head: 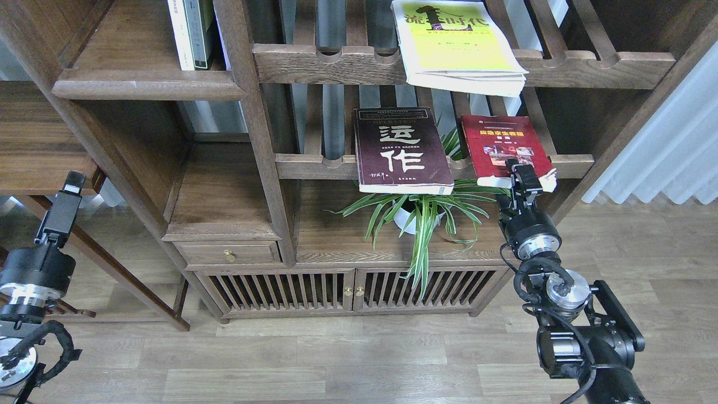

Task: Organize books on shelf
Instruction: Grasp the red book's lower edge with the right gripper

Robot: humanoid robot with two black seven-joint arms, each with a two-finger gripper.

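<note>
At the red book (507, 147) — right fingers (524, 177) indistinct.

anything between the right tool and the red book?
Nothing visible. The right tool sits at the front edge of the red book, which lies on the slatted rack beside the maroon book. The plant sits lower and to the left, clear of that approach. Whether the fingers touch the book yet, I cannot tell.

Yellow-green book (457, 47): lies flat, cover up, black title, on the upper slatted rack, front edge overhanging.
Maroon book (399, 150): flat, white characters, on the lower rack, overhanging.
Red book (502, 147): flat beside it, apart.
Shelf (146, 84): dark-brown board, upper left.
</note>
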